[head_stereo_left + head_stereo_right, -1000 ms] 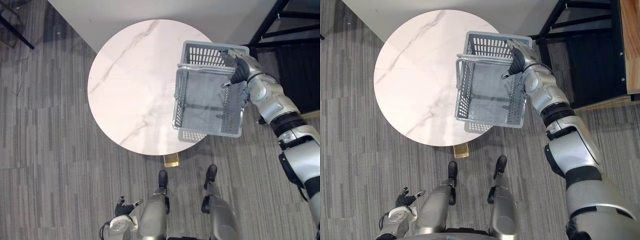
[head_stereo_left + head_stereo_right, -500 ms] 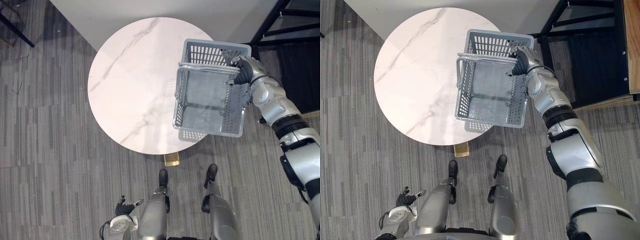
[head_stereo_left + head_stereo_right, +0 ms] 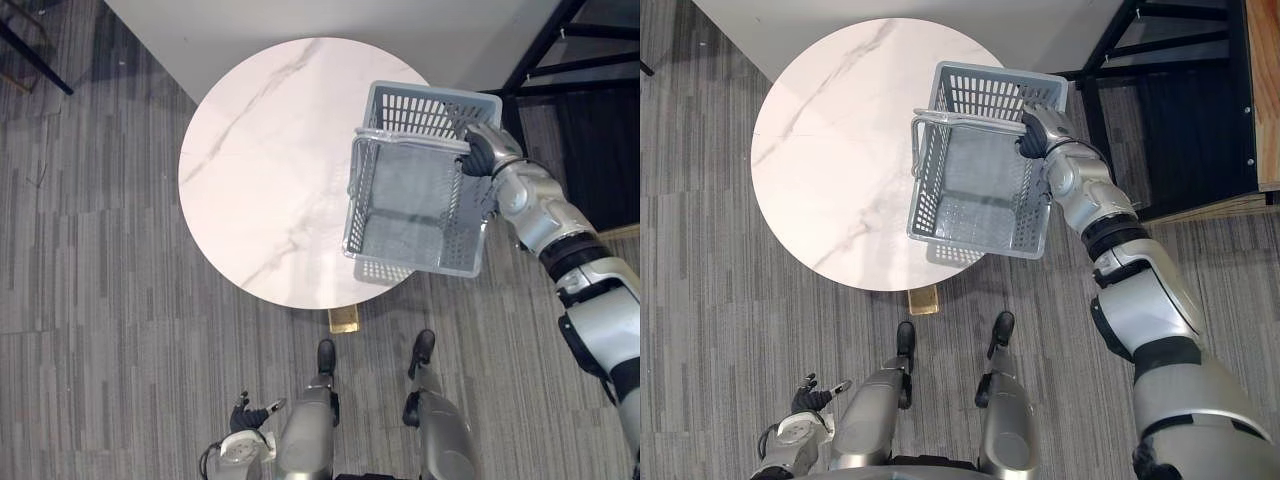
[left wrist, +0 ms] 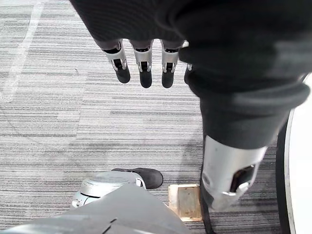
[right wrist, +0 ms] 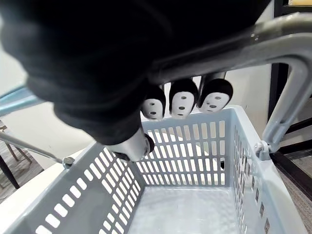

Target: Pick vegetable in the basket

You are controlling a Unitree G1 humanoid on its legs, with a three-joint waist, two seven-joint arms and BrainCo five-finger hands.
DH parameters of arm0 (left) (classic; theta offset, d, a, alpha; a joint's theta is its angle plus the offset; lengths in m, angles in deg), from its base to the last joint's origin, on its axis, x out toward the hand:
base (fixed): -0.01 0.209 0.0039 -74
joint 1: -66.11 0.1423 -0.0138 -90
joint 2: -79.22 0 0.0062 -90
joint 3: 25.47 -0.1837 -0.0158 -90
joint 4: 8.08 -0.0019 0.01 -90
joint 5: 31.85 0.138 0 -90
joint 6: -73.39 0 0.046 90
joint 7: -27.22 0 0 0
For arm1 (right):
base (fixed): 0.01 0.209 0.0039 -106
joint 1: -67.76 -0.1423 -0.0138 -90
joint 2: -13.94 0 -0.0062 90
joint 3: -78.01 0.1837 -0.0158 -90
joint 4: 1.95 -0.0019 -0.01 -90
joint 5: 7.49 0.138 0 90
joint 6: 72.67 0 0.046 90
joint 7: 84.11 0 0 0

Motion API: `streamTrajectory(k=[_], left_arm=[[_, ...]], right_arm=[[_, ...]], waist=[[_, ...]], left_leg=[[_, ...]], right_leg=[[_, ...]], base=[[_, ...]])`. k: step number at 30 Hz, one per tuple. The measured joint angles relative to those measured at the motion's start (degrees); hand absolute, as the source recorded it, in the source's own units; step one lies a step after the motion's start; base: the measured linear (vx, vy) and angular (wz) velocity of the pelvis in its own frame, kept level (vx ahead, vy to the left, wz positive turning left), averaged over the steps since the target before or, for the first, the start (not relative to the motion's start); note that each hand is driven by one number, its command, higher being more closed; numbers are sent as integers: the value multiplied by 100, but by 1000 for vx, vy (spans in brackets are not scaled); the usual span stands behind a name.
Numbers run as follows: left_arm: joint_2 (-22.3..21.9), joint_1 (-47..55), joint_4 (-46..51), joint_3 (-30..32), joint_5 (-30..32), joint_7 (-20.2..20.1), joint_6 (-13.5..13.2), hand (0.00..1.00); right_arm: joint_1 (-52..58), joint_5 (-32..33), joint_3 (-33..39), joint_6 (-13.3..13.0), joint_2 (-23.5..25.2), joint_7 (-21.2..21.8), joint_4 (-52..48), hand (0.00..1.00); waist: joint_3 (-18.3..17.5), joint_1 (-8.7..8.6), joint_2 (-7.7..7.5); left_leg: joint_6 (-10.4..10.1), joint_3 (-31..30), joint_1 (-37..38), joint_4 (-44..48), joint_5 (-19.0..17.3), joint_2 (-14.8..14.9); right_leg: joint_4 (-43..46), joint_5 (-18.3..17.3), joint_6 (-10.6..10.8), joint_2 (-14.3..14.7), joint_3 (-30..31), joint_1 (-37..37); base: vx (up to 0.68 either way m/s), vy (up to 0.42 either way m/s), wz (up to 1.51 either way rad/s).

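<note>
Grey plastic basket (image 3: 420, 108): empty, resting on the right edge of the marble table (image 3: 260, 180), held by its handle (image 3: 410, 138), round which the right hand (image 3: 482, 150) is clenched, presumably for lifting. Left hand (image 4: 145, 63): hung low, fingers relaxed, unused.

Right arm is extended forward at shoulder side. Right robot hand (image 3: 481, 150) is curled round the basket handle (image 5: 265, 35), fingertips (image 5: 183, 100) tucked under it. Left arm is hung low; left robot hand (image 3: 243, 417) is carried with fingers (image 4: 145, 68) straight.
</note>
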Motion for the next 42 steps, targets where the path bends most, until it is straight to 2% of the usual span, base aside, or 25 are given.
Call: streamTrajectory(k=[4, 10, 13, 15, 16, 20, 24, 29, 32, 35, 37, 39, 42], left_arm=[[-6, 1, -1, 16, 15, 2, 21, 0], [-77, 8, 4, 311, 72, -6, 139, 0], [-66, 50, 0, 362, 257, -18, 231, 0], [-59, 89, 0, 419, 300, -33, 241, 0], [-45, 141, 1, 480, 395, -63, 243, 0], [26, 172, 0, 512, 503, -160, 253, 0], [19, 243, -6, 510, 577, -216, 290, 0], [23, 300, -98, 511, 728, -269, 328, 0], [24, 332, -130, 512, 732, -282, 330, 0], [22, 400, -121, 507, 731, -315, 327, 0], [26, 507, -116, 507, 731, -366, 327, 0], [36, 626, -118, 507, 732, -394, 333, 0], [39, 938, -115, 506, 744, -403, 354, 0]], right_arm=[[84, -176, -283, 2, 6, 78, -329, 100], [362, -194, -548, -51, -293, 283, -1834, 100], [711, -143, -532, -212, -501, 282, -2540, 100], [973, -143, -525, -274, -610, 282, -2916, 100], [1275, -74, -511, -373, -805, 284, -3278, 100], [1749, 100, -280, -455, -1128, 307, -3739, 100], [2247, 143, -76, -517, -1580, 425, -4282, 100], [2908, 363, 10, -662, -1849, 571, -4720, 100], [3410, 372, 340, -835, -1892, 691, -5013, 100], [3847, 517, 551, -897, -1926, 698, -5075, 100], [4303, 520, 705, -908, -1927, 696, -5151, 100], [4751, 517, 827, -925, -1927, 692, -5224, 100], [5406, 512, 983, -933, -1923, 684, -5243, 100]], waist=[[-18, -4, 8], [-87, -68, -53], [-375, -177, -111], [-532, -223, -175], [-717, -251, -285], [-892, -370, -459], [-1011, -397, -463], [-1191, -454, -459], [-1247, -514, -463], [-1275, -525, -463], [-1437, -524, -493], [-1486, -525, -514], [-1575, -545, -496]], left_leg=[[0, 8, 106, -2, 1, 8], [0, 213, 368, -62, 1, 24], [0, 311, 458, -123, 0, 29], [0, 390, 602, -196, -2, 39], [-5, 494, 669, -212, -13, 51], [-10, 587, 753, -228, -20, 61], [-22, 714, 913, -300, -28, 78], [-29, 820, 1052, -410, -29, 99], [-30, 826, 1085, -430, -30, 99], [-55, 819, 1277, -462, -47, 119], [-76, 804, 1291, -439, -74, 131], [-83, 811, 1423, -352, -159, 138], [-125, 822, 1353, 298, -619, 268]], right_leg=[[-17, 0, 0, 10, 5, 108], [-51, 58, -13, 45, 243, 215], [-74, 75, 2, 59, 336, 230], [-74, 75, 3, 81, 430, 296], [-75, 80, 9, 99, 533, 297], [-75, 100, 33, 119, 652, 314], [-75, 104, 44, 158, 787, 363], [-75, 104, 45, 210, 892, 385], [-76, 104, 44, 215, 896, 408], [-84, 102, 46, 231, 887, 599], [-85, 96, 51, 235, 882, 637], [-86, 33, 75, 227, 900, 805], [-6, -154, 118, 267, 932, 1025]], base=[[2, 1, -1], [-1, 3, -18], [2, -2, -16], [2, -5, -26], [-10, -8, -24], [-26, -11, -16], [-22, -16, -18], [18, -15, -12], [11, -3, -1], [3, -2, 2], [4, -5, 4], [0, 0, 0], [-47, 16, -7]])
